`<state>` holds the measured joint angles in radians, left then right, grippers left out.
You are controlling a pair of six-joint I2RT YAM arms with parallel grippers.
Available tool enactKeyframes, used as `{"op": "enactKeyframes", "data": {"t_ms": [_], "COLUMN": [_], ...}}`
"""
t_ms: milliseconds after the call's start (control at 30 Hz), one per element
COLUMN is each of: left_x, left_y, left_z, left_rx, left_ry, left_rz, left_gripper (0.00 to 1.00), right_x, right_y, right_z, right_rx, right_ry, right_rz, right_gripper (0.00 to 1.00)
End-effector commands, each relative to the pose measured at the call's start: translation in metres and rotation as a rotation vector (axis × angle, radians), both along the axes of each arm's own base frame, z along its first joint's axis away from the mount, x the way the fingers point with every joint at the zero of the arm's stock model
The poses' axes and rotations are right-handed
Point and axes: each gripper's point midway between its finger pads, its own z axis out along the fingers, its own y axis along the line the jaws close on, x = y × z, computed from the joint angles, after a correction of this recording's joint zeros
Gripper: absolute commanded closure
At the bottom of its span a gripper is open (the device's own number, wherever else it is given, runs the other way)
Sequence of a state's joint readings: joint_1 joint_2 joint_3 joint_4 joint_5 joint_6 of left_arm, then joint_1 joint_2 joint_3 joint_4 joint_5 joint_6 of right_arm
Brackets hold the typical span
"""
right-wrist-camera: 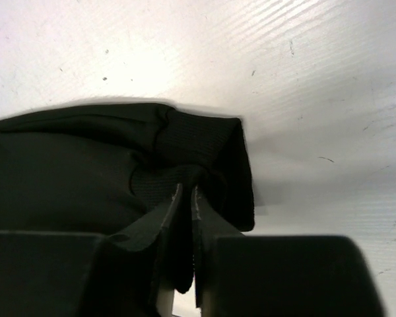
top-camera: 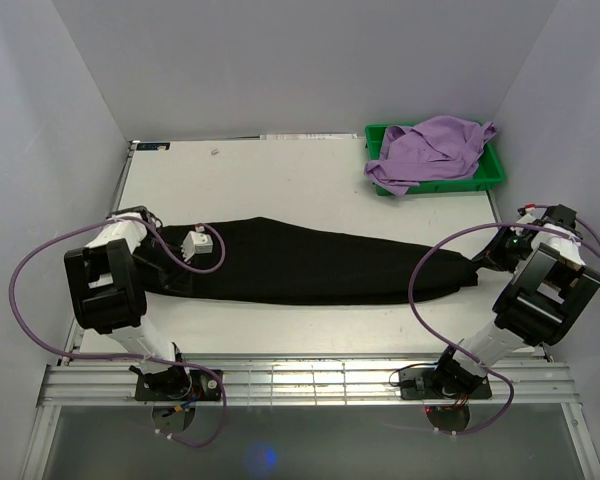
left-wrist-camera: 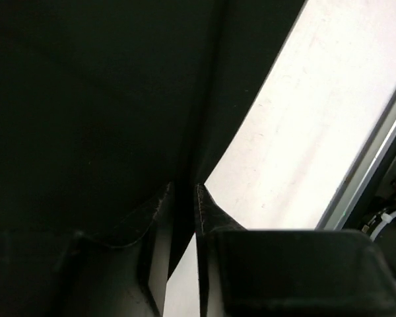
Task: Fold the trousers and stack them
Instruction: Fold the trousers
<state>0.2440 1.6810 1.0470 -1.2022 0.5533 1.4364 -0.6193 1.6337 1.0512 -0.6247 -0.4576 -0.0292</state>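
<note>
My desk (top-camera: 280,180) carries one pair of black trousers (top-camera: 310,262), laid as one long band across its middle, I judge so both ends can be lifted for a fold. One green bin (top-camera: 490,172) in the far right corner holds one lilac garment (top-camera: 430,150). Of my two pincers, the right pincer (right-wrist-camera: 187,195) is clamped on the trousers' right end. The left pincer (left-wrist-camera: 183,198) sits at the other end, jaws barely apart, and I cannot tell if it grips.

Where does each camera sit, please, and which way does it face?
Top external: above and behind the bases, looking down on table, left arm, right arm, black trousers, green bin with lilac garment.
Left wrist: on its arm, facing down past its jaws at trousers edge and table.
Right wrist: on its arm; jaws pinch the trousers' ribbed end.
All share trousers and table.
</note>
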Motion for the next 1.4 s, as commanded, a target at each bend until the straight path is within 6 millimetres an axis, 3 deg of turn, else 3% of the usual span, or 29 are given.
{"op": "enactKeyframes", "data": {"t_ms": [0, 133, 200, 233, 267, 300, 333, 467, 500, 533, 567, 633, 700, 733, 767, 800, 867, 900, 933, 1033, 1133, 1267, 1367], "left_x": [0.036, 0.043, 0.041, 0.045, 0.046, 0.050, 0.060, 0.096, 0.111, 0.122, 0.142, 0.164, 0.202, 0.211, 0.224, 0.241, 0.251, 0.263, 0.262, 0.263, 0.248, 0.224, 0.200], "left_y": [0.006, -0.002, -0.006, -0.005, -0.005, -0.003, 0.001, -0.001, -0.003, -0.007, -0.015, -0.037, -0.053, -0.073, -0.083, -0.095, -0.133, -0.142, -0.159, -0.184, -0.198, -0.198, -0.193], "left_z": [0.009, 0.043, 0.063, 0.072, 0.079, 0.087, 0.097, 0.122, 0.129, 0.122, 0.143, 0.148, 0.148, 0.148, 0.129, 0.143, 0.135, 0.124, 0.116, 0.086, 0.060, 0.036, 0.030], "left_rx": [0.014, -0.040, -0.053, -0.062, -0.062, -0.060, -0.059, -0.135, -0.163, -0.194, -0.248, -0.286, -0.318, -0.334, -0.340, -0.367, -0.383, -0.390, -0.393, -0.377, -0.351, -0.322, -0.305], "left_ry": [-0.079, -0.144, -0.185, -0.203, -0.215, -0.238, -0.266, -0.265, -0.282, -0.238, -0.255, -0.231, -0.207, -0.193, -0.137, -0.150, -0.103, -0.075, -0.027, 0.044, 0.114, 0.192, 0.207], "left_rz": [0.092, 0.095, 0.096, 0.121, 0.144, 0.168, 0.207, 0.404, 0.425, 0.441, 0.453, 0.426, 0.447, 0.420, 0.427, 0.439, 0.403, 0.407, 0.408, 0.391, 0.375, 0.377, 0.338], "left_gripper": [0.66, 0.56, 0.49, 0.48, 0.47, 0.38, 0.37, 0.36, 0.33, 0.33, 0.32, 0.31, 0.30, 0.30, 0.30, 0.30, 0.30, 0.30, 0.30, 0.29, 0.29, 0.33, 0.47], "right_x": [0.007, 0.010, 0.007, 0.011, 0.010, 0.010, 0.010, 0.036, 0.043, 0.047, 0.053, 0.063, 0.074, 0.076, 0.076, 0.075, 0.070, 0.068, 0.061, 0.045, 0.031, 0.021, 0.015], "right_y": [-0.017, -0.022, -0.023, -0.028, -0.032, -0.033, -0.032, -0.019, -0.005, 0.005, 0.014, 0.047, 0.079, 0.090, 0.098, 0.116, 0.124, 0.133, 0.135, 0.129, 0.122, 0.108, 0.102], "right_z": [0.008, 0.022, 0.030, 0.039, 0.044, 0.050, 0.055, 0.094, 0.096, 0.099, 0.100, 0.101, 0.099, 0.097, 0.093, 0.081, 0.063, 0.051, 0.037, 0.007, -0.013, -0.030, -0.035], "right_rx": [-0.080, -0.125, -0.153, -0.180, -0.219, -0.235, -0.236, -0.261, -0.263, -0.267, -0.272, -0.282, -0.275, -0.273, -0.268, -0.247, -0.259, -0.258, -0.260, -0.324, -0.371, -0.446, -0.463], "right_ry": [-0.014, -0.043, -0.049, -0.064, -0.075, -0.085, -0.088, -0.234, -0.255, -0.270, -0.292, -0.343, -0.386, -0.389, -0.383, -0.360, -0.311, -0.284, -0.250, -0.166, -0.120, -0.061, -0.028], "right_rz": [0.026, 0.071, 0.123, 0.141, 0.191, 0.216, 0.233, 0.337, 0.394, 0.433, 0.477, 0.612, 0.719, 0.759, 0.786, 0.839, 0.887, 0.923, 0.940, 0.977, 1.026, 1.057, 1.069], "right_gripper": [0.82, 0.61, 0.55, 0.39, 0.31, 0.21, 0.18, 0.10, 0.09, 0.09, 0.09, 0.13, 0.23, 0.28, 0.31, 0.38, 0.45, 0.51, 0.54, 0.57, 0.58, 0.60, 0.61]}}
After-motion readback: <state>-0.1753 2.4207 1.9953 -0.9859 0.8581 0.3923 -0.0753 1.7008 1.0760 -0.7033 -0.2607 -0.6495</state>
